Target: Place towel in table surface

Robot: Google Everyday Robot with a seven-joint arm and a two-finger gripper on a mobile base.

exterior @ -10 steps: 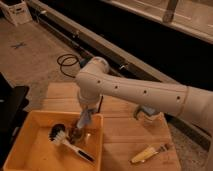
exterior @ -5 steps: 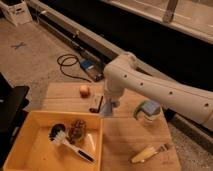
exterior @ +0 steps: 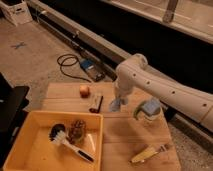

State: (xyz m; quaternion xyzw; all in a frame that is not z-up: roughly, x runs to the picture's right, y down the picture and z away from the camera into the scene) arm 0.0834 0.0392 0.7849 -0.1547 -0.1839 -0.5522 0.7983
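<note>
My gripper [exterior: 116,103] hangs from the white arm [exterior: 150,82] that reaches in from the right. It is over the middle of the wooden table [exterior: 120,137]. A small pale blue-grey towel [exterior: 115,106] is bunched at its tip and held there, well above the table surface. It sits right of a dark bar-shaped object [exterior: 96,103].
A yellow bin [exterior: 20,150] at the table's front left holds a brush [exterior: 64,141] and a brown cone-like object [exterior: 76,130]. A round fruit [exterior: 84,90], a blue-topped container [exterior: 148,111] and a yellow item [exterior: 144,154] lie on the table. A cable and a blue device [exterior: 91,69] lie on the floor.
My gripper has moved from above the yellow bin to the right, out over the middle of the table, and carries the towel with it.
</note>
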